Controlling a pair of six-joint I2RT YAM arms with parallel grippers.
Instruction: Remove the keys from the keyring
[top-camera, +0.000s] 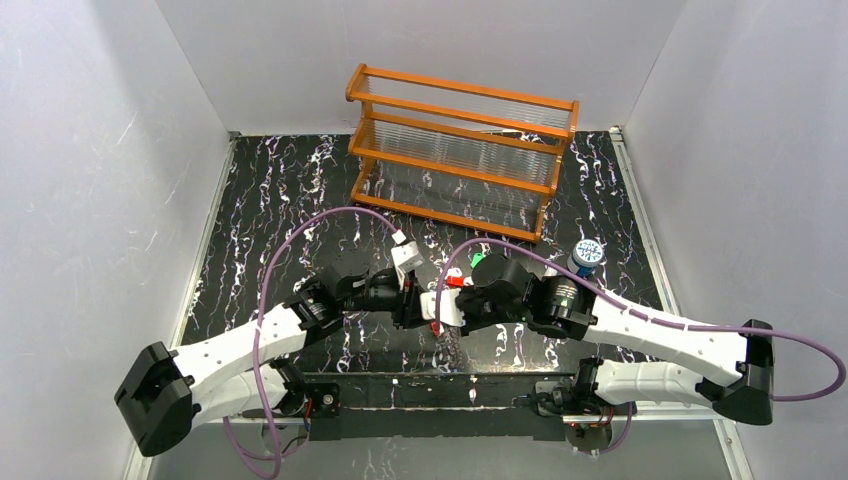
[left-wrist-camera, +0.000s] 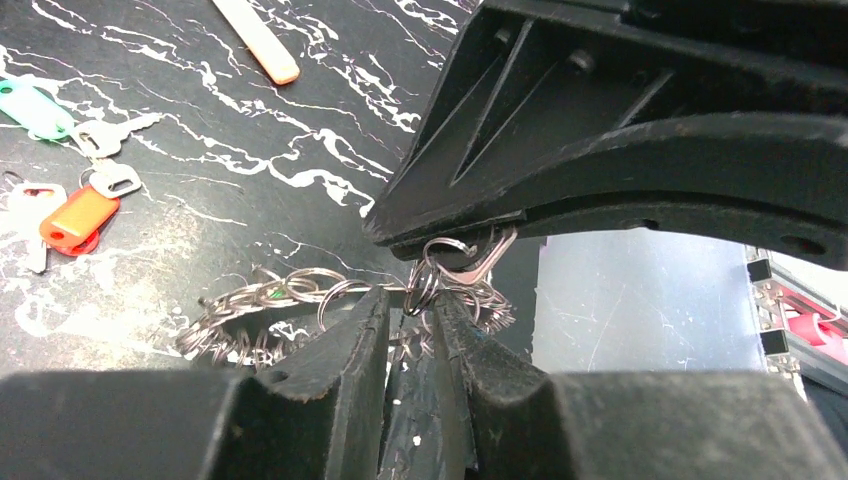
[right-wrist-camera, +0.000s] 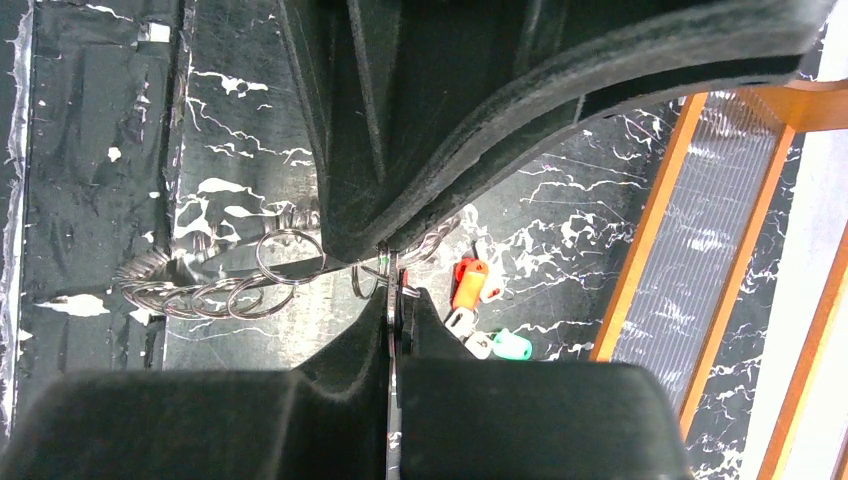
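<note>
Right pincer (right-wrist-camera: 397, 300) is clamped on one small ring of the keyring (left-wrist-camera: 270, 300), a loop of linked silvery split rings. Left pincer (left-wrist-camera: 410, 310) sits just below it, jaws slightly apart, with a ring standing in the gap, not clearly pinched. Red- and green-headed keys (left-wrist-camera: 80, 215) lie loose on the counter (left-wrist-camera: 250, 150), well apart from the keyring, between the pincers and the wooden rack (top-camera: 460, 150).

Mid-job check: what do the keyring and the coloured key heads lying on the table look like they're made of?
The keyring looks like bare steel wire: many linked split loops with bright silvery glints. The orange-red key head and the green key head are probably moulded plastic, going by their solid colour and smooth soft sheen. The silvery key beside them looks like dull plain metal.
</note>
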